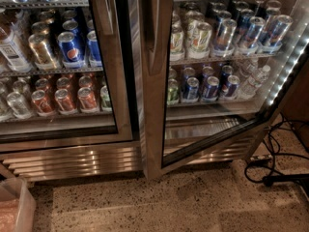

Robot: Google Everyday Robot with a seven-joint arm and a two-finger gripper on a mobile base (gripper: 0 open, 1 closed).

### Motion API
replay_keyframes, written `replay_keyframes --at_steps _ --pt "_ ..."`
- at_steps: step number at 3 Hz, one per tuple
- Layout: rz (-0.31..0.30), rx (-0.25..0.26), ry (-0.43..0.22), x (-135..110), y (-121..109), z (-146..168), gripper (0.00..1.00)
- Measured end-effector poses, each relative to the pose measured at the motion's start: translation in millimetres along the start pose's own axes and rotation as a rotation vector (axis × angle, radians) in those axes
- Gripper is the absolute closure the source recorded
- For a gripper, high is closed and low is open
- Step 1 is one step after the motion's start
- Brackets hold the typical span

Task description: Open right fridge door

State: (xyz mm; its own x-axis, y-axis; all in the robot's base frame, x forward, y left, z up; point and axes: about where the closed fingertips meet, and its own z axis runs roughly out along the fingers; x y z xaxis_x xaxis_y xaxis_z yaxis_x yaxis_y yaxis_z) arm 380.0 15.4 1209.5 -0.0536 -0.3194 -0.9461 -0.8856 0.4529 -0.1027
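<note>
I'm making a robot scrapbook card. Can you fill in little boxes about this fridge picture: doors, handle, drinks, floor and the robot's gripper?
right fridge door: partly open, handle side swung out toward the camera, bottom edge slanting
handle: long steel bar on the right fridge door, nothing touching it
left door: shut
drinks: blue Pepsi cans behind the left door, more cans on the right shelves
floor: speckled, with black cables at right and a pale bin at lower left
gripper: not in view
</note>
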Motion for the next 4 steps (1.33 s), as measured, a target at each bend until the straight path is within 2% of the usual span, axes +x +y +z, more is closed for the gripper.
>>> replay_keyframes --at_steps 4 --pt "0.000 0.000 0.000 0.0 0.0 0.0 0.00"
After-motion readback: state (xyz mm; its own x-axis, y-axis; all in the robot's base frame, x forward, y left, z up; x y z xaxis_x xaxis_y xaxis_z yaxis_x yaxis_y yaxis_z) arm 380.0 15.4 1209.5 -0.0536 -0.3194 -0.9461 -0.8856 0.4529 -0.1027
